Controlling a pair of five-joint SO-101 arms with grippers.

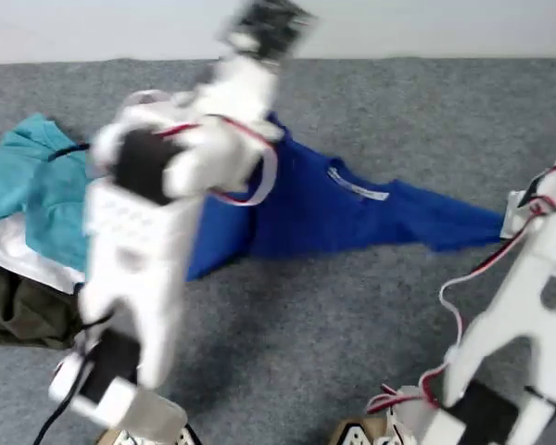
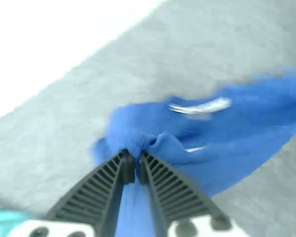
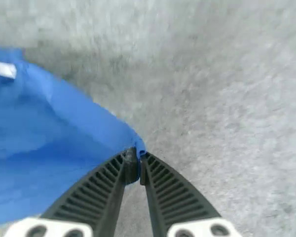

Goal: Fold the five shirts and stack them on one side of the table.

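Two grippers, both pinched tight on the one blue shirt [image 1: 352, 218] mid-scene: left gripper [image 2: 130, 160] on its left end, right gripper [image 3: 134, 160] on its right tip. A pile [image 1: 28, 232] of three more shirts sits at left.

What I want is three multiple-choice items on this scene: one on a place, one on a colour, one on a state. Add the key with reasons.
1. In the high view, the heap of shirts lies:
A) at the left edge
B) at the right edge
C) in the middle
2. The stretched shirt between the left gripper and the right gripper is:
A) red
B) blue
C) yellow
3. The right gripper is:
A) wide open
B) shut on the stretched shirt
C) shut on nothing
Key: 1 A, the heap sits left of the stretched shirt. 2 B, both wrist views show blue cloth. 3 B, its jaws pinch a blue corner.
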